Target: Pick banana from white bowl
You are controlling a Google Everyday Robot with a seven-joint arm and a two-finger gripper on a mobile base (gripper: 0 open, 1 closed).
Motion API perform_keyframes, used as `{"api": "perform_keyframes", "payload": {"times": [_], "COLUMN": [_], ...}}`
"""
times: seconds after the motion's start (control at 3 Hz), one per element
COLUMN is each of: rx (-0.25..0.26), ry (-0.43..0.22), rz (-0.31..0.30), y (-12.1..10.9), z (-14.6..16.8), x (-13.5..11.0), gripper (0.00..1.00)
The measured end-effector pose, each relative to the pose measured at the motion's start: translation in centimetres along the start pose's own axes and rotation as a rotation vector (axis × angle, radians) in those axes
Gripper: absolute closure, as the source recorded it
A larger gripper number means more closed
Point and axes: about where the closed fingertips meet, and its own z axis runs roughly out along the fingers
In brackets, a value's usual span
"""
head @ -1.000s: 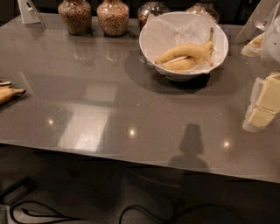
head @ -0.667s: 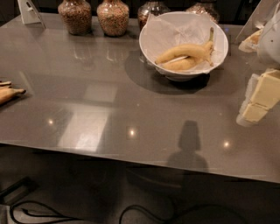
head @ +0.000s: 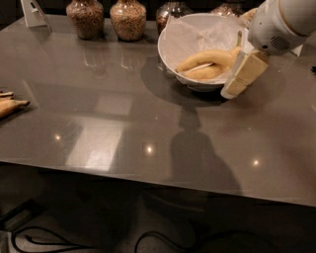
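The white bowl (head: 174, 43), wide and lined with crinkled white paper, stands at the back right of the grey table. In it lies the banana (head: 213, 56), pale yellow and curved, with its thin stem pointing up at the right. A darker golden banana (head: 203, 74) lies just in front of it. My gripper (head: 232, 90), with cream-coloured fingers under a white arm (head: 284, 22), hangs at the bowl's right front rim, beside the banana's stem end and above the table. It holds nothing that I can see.
Glass jars of brown grains (head: 85, 17) (head: 127, 19) stand along the back edge, left of the bowl. A white card stand (head: 33, 12) is at the back left. Brownish peel-like pieces (head: 10, 105) lie at the left edge. Cables lie on the floor below the table's front edge.
My gripper has moved left and away from the table's right side, up to the bowl's right rim. The bowl and bananas have not moved.
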Motion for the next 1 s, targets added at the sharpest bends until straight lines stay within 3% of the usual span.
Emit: {"api": "perform_keyframes", "payload": {"times": [0.33,1.0], "rx": [0.088,0.104], "ry": [-0.084,-0.074], "rz": [0.001,0.001], "y": [-4.81,-4.98], "z": [3.10,3.48], "x": [-2.35,-2.09], "gripper": [0.00,0.00]}}
